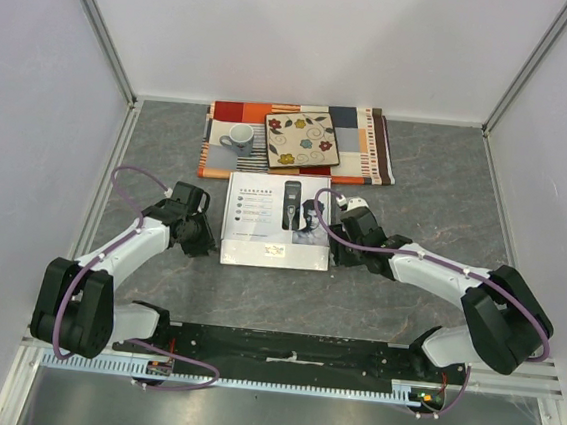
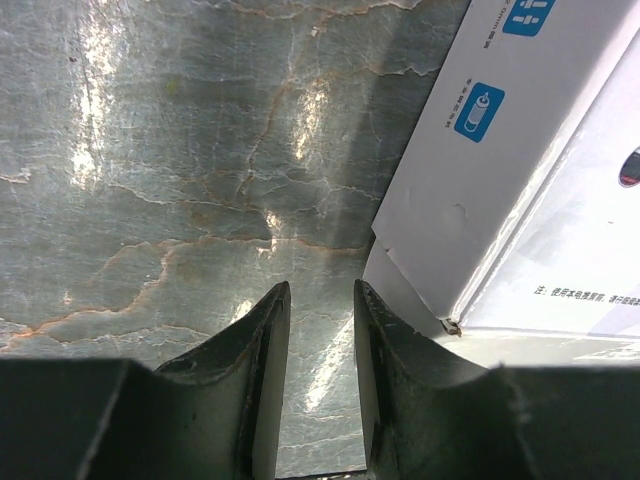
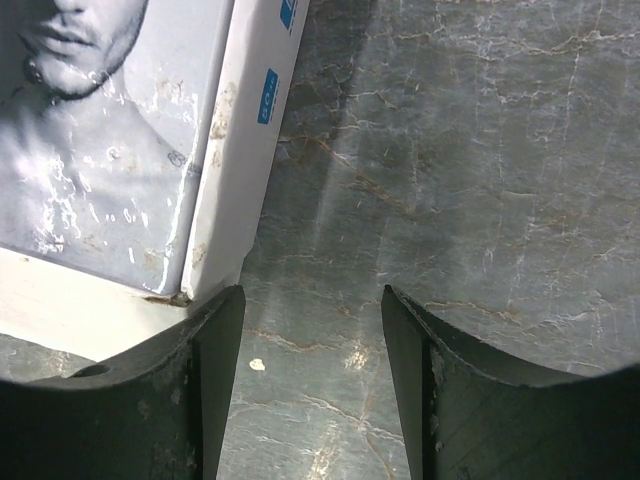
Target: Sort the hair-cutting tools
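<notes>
The hair clipper and its small black parts are out of view. A closed white box [image 1: 276, 220] with a clipper picture on its lid lies flat mid-table. My left gripper [image 1: 201, 237] sits low at the box's left side, open with nothing between its fingers. In the left wrist view the box's side and near corner [image 2: 470, 190] lie just right of my left gripper [image 2: 321, 297]. My right gripper [image 1: 343, 250] sits low at the box's right side, open and empty. In the right wrist view the box's corner [image 3: 215, 240] is beside the left finger [image 3: 215, 380].
A patchwork cloth [image 1: 370, 146] lies at the back, bearing a white cup [image 1: 240, 135] and a flowered tile [image 1: 302, 139]. Grey walls close in left, right and back. A black rail [image 1: 290, 352] runs along the near edge.
</notes>
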